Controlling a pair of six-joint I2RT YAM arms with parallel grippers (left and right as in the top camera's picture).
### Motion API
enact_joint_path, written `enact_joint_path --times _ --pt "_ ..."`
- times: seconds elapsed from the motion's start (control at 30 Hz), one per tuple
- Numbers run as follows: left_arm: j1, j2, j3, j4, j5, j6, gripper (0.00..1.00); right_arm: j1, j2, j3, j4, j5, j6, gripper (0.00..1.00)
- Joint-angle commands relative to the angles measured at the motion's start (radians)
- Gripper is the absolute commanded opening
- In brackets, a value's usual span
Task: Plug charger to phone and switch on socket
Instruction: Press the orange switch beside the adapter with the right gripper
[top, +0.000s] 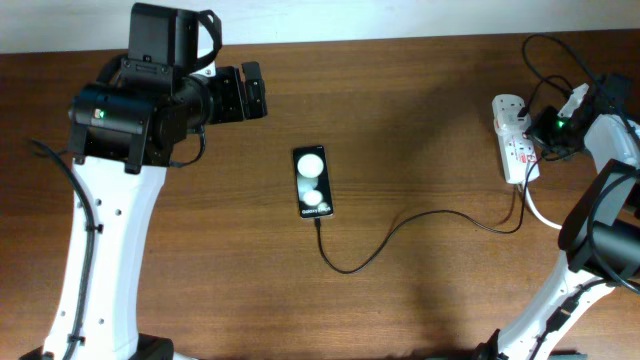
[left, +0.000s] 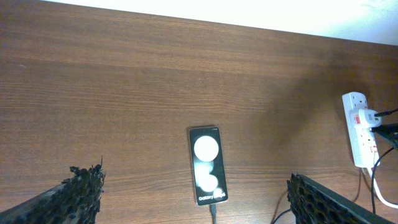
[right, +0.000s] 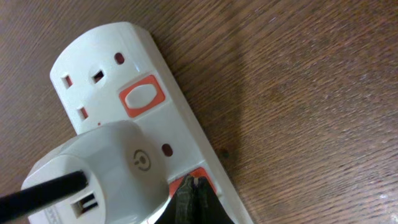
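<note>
The black phone (top: 312, 182) lies flat mid-table with two glare spots on its face. The thin black charger (top: 400, 228) curls from the phone's near end toward the white socket (top: 515, 140) at far right; its plug tip (left: 213, 214) meets the phone's end. My left gripper (top: 250, 92) hangs open above the table behind the phone, its fingers (left: 74, 196) wide apart and well above the phone (left: 207, 165). My right gripper (right: 191, 185) is shut, its tips pressed on a red switch (right: 205, 175) of the socket (right: 155, 99).
A white adapter (right: 106, 168) sits in the socket with a black lead in its port. A second red switch (right: 142, 96) lies beside an empty outlet. The thick white cord (top: 540, 212) trails off the socket toward the right arm's base. Black robot cables (top: 545, 55) loop behind the socket.
</note>
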Motion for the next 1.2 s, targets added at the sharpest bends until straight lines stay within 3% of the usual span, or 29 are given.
enact_joint_path --times 0.0,1.17 --pt "0.006 -0.006 0.008 -0.001 -0.011 -0.002 0.99 0.01 0.021 0.005 0.002 0.011 0.012 0.04" --pt "0.006 -0.006 0.008 -0.001 -0.011 -0.002 0.99 0.011 0.032 -0.011 -0.027 -0.083 0.056 0.04"
